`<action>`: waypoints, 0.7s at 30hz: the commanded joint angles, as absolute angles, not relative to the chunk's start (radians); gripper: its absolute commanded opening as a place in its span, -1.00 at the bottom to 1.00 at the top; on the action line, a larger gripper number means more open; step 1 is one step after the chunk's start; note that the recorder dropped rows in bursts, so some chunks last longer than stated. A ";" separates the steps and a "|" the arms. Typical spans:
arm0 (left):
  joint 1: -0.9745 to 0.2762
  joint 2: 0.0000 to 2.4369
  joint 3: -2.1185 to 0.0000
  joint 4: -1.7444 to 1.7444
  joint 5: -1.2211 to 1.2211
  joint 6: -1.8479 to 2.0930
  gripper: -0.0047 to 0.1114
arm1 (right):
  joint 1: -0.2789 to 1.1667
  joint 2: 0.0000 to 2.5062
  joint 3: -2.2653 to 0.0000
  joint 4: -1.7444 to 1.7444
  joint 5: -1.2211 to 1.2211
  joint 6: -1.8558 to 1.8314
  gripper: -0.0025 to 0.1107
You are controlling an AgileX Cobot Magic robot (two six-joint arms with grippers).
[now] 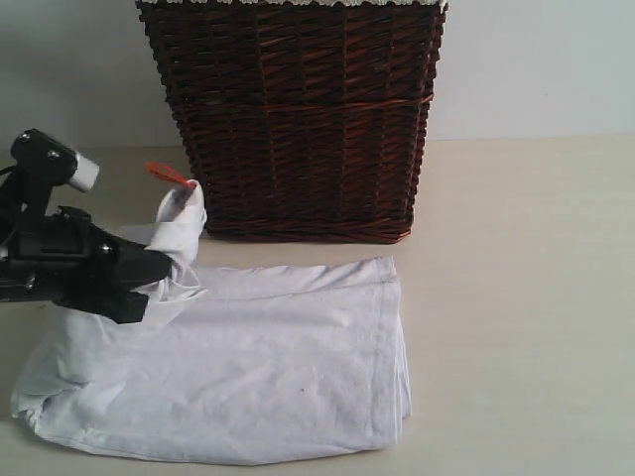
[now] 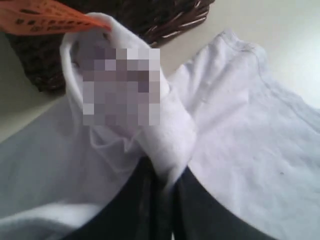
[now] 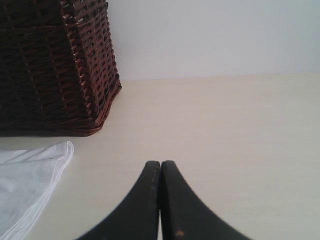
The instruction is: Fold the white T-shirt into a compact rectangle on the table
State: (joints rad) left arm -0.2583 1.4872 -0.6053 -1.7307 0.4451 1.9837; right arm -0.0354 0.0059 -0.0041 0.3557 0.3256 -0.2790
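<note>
— Where does everything sit, biggest first?
— A wide pale cream tabletop carries it all. A tall dark-brown wicker basket stands at the middle of its far edge. In front of that, toward the near left corner, lies the large soft white cotton T-shirt, already doubled into a rough slab.
— How does it lie?
— Its long axis runs along the near edge. A stitched edge faces the right edge and the bunched end faces the left.
— And the arms?
— The left jaws, on the black arm, are nearly closed, pinching a wad of shirt cloth lifted beside the basket's left corner. A small orange tag sticks out on top. The right jaws are fully shut on nothing, over bare tabletop right of the basket.
— Which step is this?
— I'd say a fold in mid-carry. Next, that wad likely needs laying flat across the slab toward the right edge, then releasing.
</note>
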 commanded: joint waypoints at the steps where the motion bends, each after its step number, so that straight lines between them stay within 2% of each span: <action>1: -0.339 1.514 -0.706 -1.744 0.408 1.928 -0.92 | -0.035 0.000 0.000 0.360 0.323 -0.285 -0.95; 5: -0.464 1.514 -0.796 -1.744 0.357 1.904 -0.92 | -0.035 0.000 0.000 0.360 0.323 -0.285 -0.95; 11: -0.641 1.615 -0.796 -1.744 0.298 1.902 -0.92 | -0.035 0.000 0.000 0.360 0.323 -0.285 -0.95; 21: -0.663 1.647 -0.891 -1.744 0.237 1.846 -0.92 | -0.035 0.000 0.000 0.360 0.323 -0.285 -0.95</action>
